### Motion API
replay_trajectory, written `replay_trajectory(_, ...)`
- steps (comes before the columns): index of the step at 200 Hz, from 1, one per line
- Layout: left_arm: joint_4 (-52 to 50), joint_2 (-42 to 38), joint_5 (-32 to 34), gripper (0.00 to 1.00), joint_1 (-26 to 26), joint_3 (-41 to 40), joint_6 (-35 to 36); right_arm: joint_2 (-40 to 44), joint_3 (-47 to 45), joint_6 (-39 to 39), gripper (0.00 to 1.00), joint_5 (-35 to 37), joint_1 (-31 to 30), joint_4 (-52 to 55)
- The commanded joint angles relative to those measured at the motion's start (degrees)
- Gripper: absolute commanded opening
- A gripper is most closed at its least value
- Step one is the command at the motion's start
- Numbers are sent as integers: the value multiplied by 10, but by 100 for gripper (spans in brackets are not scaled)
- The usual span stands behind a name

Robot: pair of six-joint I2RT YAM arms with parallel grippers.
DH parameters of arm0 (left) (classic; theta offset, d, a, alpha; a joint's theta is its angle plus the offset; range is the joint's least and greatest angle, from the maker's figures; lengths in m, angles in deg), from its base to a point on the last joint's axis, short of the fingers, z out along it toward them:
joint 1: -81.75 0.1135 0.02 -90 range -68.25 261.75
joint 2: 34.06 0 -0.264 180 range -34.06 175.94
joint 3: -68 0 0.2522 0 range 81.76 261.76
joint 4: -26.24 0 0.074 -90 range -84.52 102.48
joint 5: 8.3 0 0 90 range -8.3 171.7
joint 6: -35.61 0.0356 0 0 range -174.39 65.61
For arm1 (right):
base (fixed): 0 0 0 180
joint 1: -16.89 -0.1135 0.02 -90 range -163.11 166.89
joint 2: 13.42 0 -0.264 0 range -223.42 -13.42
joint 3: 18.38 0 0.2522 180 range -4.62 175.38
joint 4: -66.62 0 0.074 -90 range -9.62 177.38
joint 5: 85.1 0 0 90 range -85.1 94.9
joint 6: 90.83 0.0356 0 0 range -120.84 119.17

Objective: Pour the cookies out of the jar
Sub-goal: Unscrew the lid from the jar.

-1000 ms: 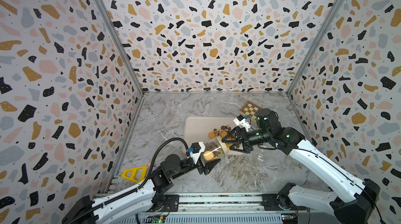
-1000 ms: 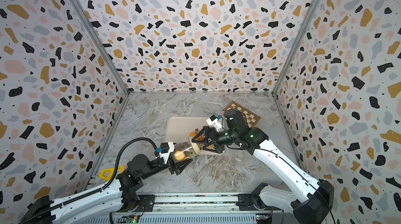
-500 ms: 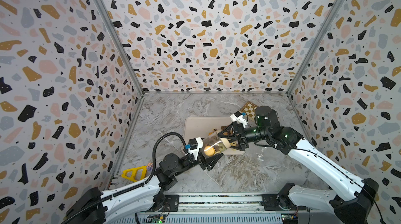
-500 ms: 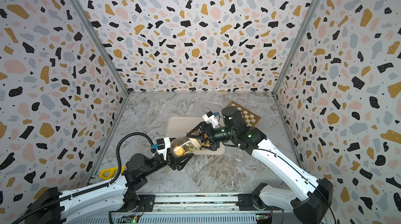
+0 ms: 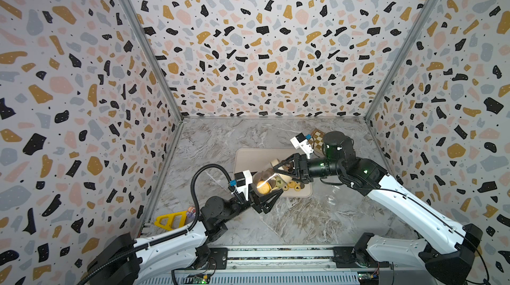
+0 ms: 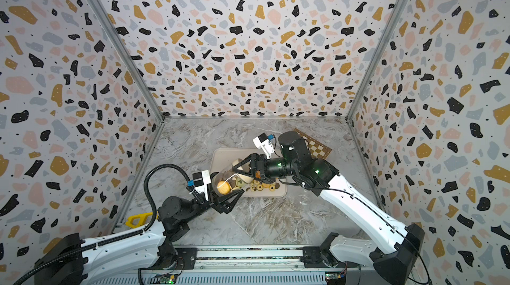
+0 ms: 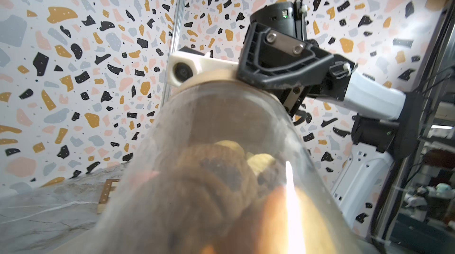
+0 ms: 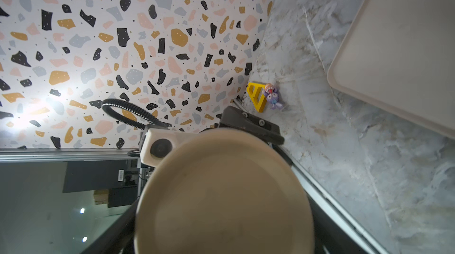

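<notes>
There are two robot arms, the left arm [image 5: 165, 242] and the right arm [image 5: 408, 203]. I count one jar [image 5: 266, 183], one lid [image 8: 221, 196], one tray [image 5: 254, 156], one chessboard [image 6: 317, 147], one yellow triangle [image 5: 168, 220] and one small purple figure [image 8: 272, 96]. Of the cookies [image 5: 294, 186], at least four lie on the tray; those inside the jar are too blurred to count.

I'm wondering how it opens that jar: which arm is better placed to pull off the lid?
Right. The right gripper grips the lid, while the left gripper is busy holding the jar.
</notes>
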Motion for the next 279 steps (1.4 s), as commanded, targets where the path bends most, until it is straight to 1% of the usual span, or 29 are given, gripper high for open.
replay_trajectory(1,145,-21,21,0,-3,19,-170,31,-3,-149,38,-44,-36,-121)
replay_trajectory(9,145,-36,20,0,-4,17,-188,30,-4,-157,37,-61,-35,-145)
replay_trajectory(15,145,-47,19,0,-3,16,-197,24,0,-169,37,-89,-37,-155)
replay_trajectory(20,145,-57,19,0,-3,14,-204,17,6,-179,41,-103,-37,-155)
replay_trajectory(24,145,-65,19,0,-4,12,-207,12,15,-188,49,-103,-38,-145)
replay_trajectory(30,145,-80,17,0,-3,9,-207,2,30,-200,64,-98,-38,-125)
replay_trajectory(38,138,-99,25,0,-4,-2,-200,-6,46,-200,78,-90,-36,-106)
replay_trajectory(40,136,-104,29,0,-4,-6,-198,-7,50,-196,84,-86,-36,-103)
replay_trajectory(42,130,-109,32,0,-3,-9,-195,-8,55,-193,95,-82,-35,-100)
replay_trajectory(43,128,-112,34,0,-3,-11,-193,-9,57,-189,98,-80,-35,-98)
replay_trajectory(45,121,-119,37,0,-3,-13,-189,-8,61,-185,100,-76,-35,-95)
replay_trajectory(51,99,-138,44,0,-4,-21,-171,-5,74,-164,99,-61,-33,-90)
replay_trajectory(57,53,-159,50,0,-4,-24,-151,0,83,-141,99,-42,-33,-89)
replay_trajectory(65,-15,-188,56,0,-4,-22,-119,1,107,-111,99,-10,-33,-61)
replay_trajectory(79,-98,-220,55,0,-4,-9,-61,-15,164,-48,99,65,-16,75)
replay_trajectory(87,-120,-228,57,0,-3,-3,-34,-25,171,-12,99,70,-6,139)
replay_trajectory(94,-123,-228,53,0,-3,1,-9,-30,166,10,99,67,-6,167)
replay_trajectory(100,-125,-224,44,0,-3,7,11,-29,155,29,99,65,-12,172)
replay_trajectory(113,-154,-215,23,0,-3,27,48,-17,130,66,99,64,-35,133)
replay_trajectory(129,-196,-198,3,0,-3,53,79,-16,136,87,99,67,-45,134)
replay_trajectory(143,-194,-181,-11,0,-4,60,93,-27,153,80,99,88,-51,176)
replay_trajectory(150,-190,-174,-14,0,-3,63,94,-30,152,80,99,86,-52,190)
replay_trajectory(161,-179,-163,-15,0,-4,64,97,-27,135,90,99,77,-57,174)
replay_trajectory(181,-139,-150,-14,0,-4,58,95,-21,118,100,99,88,-59,170)
replay_trajectory(219,-96,-140,-13,0,-3,53,94,0,49,113,99,74,-39,117)
replay_trajectory(279,-108,-153,-7,0,-4,51,113,7,51,111,99,73,-25,136)
